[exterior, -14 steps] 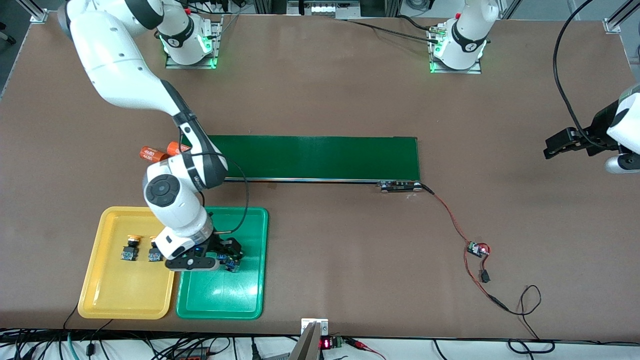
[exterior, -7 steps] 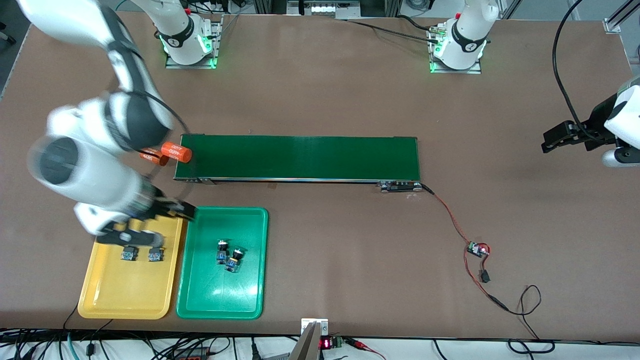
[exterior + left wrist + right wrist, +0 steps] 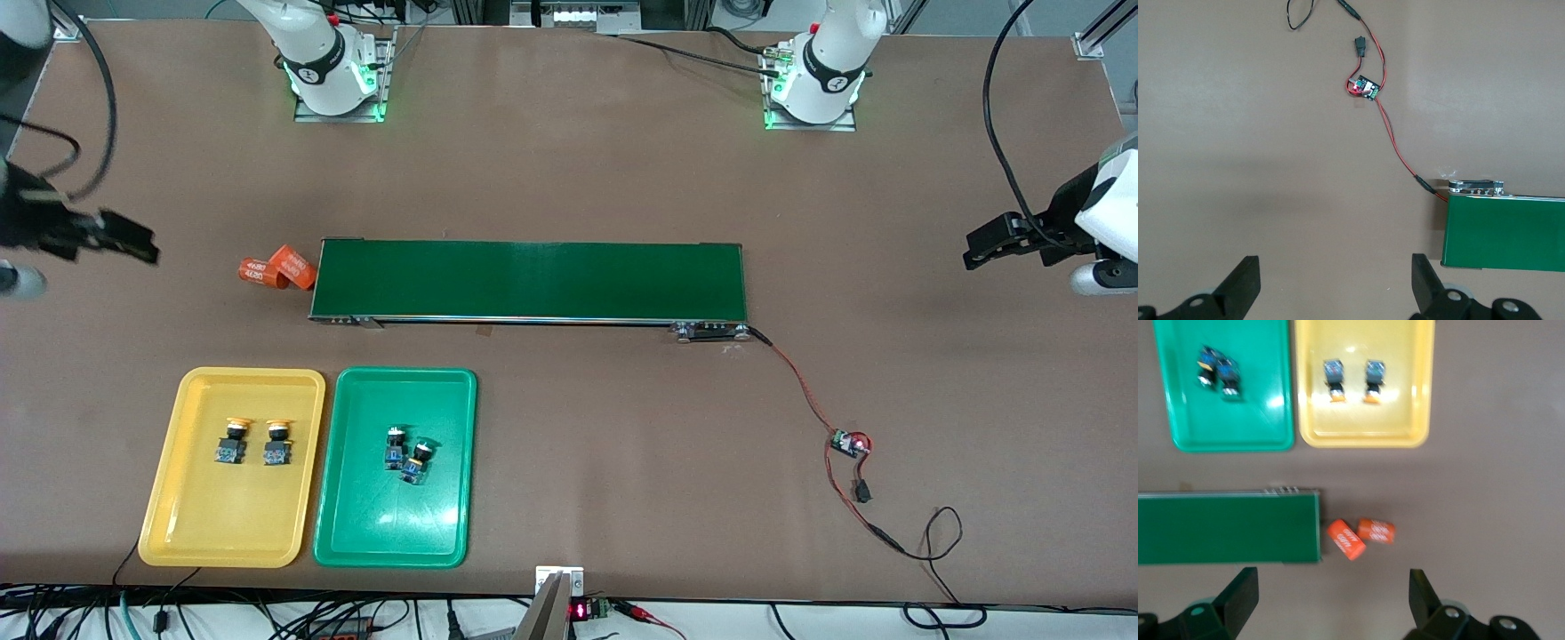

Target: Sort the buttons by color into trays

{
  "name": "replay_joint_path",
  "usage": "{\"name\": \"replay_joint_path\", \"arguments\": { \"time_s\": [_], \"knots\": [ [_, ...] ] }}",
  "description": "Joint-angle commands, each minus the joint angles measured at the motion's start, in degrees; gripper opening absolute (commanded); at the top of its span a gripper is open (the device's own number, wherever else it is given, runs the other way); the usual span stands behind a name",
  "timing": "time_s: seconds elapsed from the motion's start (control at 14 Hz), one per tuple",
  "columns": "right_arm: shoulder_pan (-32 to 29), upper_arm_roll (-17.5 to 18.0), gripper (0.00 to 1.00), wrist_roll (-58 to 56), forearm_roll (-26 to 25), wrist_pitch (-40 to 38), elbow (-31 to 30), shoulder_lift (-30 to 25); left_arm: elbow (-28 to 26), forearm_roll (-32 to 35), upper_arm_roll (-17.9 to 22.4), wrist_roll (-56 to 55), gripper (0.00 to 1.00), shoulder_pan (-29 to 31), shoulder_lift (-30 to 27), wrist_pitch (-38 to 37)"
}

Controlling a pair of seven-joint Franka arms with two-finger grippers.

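Two yellow-capped buttons stand side by side in the yellow tray. Two green-capped buttons lie close together in the green tray. The right wrist view shows both trays, the yellow tray and the green tray, with the buttons inside. My right gripper hangs open and empty over bare table at the right arm's end. My left gripper waits open and empty over bare table at the left arm's end.
A long dark-green conveyor belt crosses the table's middle, farther from the front camera than the trays. Two orange cylinders lie at its right-arm end. From its left-arm end a red wire runs to a small circuit board.
My right arm rose from the green tray, swung over the yellow tray and out to the table's end. The two green-capped buttons it covered now show. The left arm barely moved.
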Motion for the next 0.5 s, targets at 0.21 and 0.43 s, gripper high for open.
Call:
{"name": "replay_joint_path", "arguments": {
  "time_s": [0.21, 0.43],
  "knots": [
    [0.2, -4.9, 1.00, -3.1, 1.3, -1.1, -9.7, -6.3, 0.5, -0.7, 0.0, 1.3, 1.00, 0.4, -0.5, -0.6],
    [1.3, -4.9, 1.00, -3.8, 1.3, -1.6, -9.5, -6.4, 0.5, -0.6, 0.0, 1.3, 1.00, 0.4, -0.5, -0.5]
  ]
}}
